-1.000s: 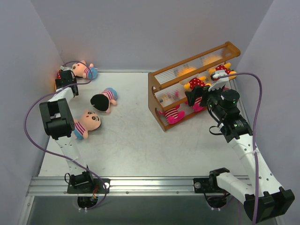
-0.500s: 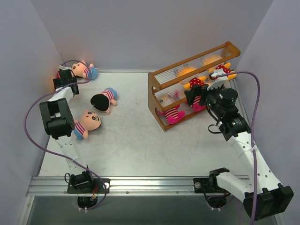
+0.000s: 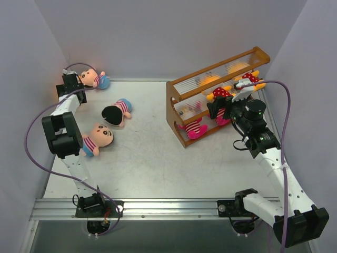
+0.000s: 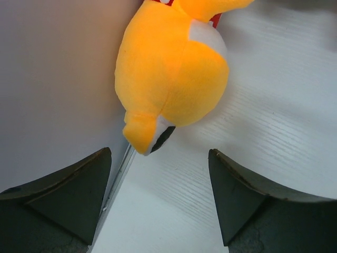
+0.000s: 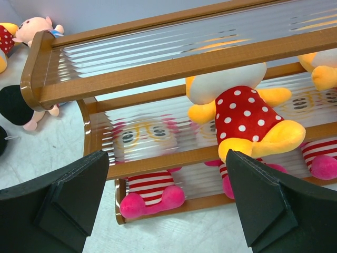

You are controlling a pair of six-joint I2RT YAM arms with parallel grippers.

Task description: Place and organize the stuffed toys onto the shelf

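Note:
My left gripper (image 3: 68, 80) is open in the far left corner. In the left wrist view its tips (image 4: 160, 176) stand just short of a yellow bear (image 4: 171, 68) lying against the wall, not touching it. A boy doll (image 3: 95, 79) lies beside it. Two more boy dolls lie on the table, one face down (image 3: 118, 112) and one face up (image 3: 100, 138). My right gripper (image 3: 215, 109) is open and empty, facing the shelf (image 3: 221, 67). The right wrist view shows the shelf (image 5: 158, 66) holding a yellow polka-dot bear (image 5: 242, 113) and a magenta striped doll (image 5: 152, 192).
The grey walls close in on the left, back and right. The shelf stands at an angle at the back right, close to the right wall. A purple cable loops from each arm. More dolls show on the shelf's right part (image 5: 318, 71).
My left gripper has risen a little in the back left corner. My right gripper has shifted very slightly toward the shelf.

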